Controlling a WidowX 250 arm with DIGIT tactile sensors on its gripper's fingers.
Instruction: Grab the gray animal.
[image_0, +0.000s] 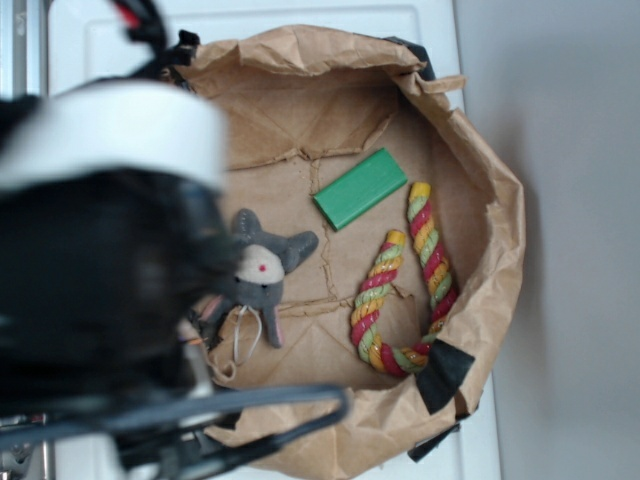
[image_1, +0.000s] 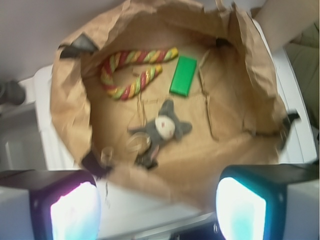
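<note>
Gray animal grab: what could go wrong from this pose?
The gripper is open, above the paper bag's near rim, so descending could crush the wall. The gray animal is small and floppy with a thin white loop; the fingers might pinch only the loop. The green block and rope lie clear.

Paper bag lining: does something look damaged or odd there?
Yes. The brown paper is crumpled and torn along its creases near the green block. The gray animal lies sprawled but intact.

Both exterior and wrist views look down into the paper bag (image_0: 490, 260).
</note>
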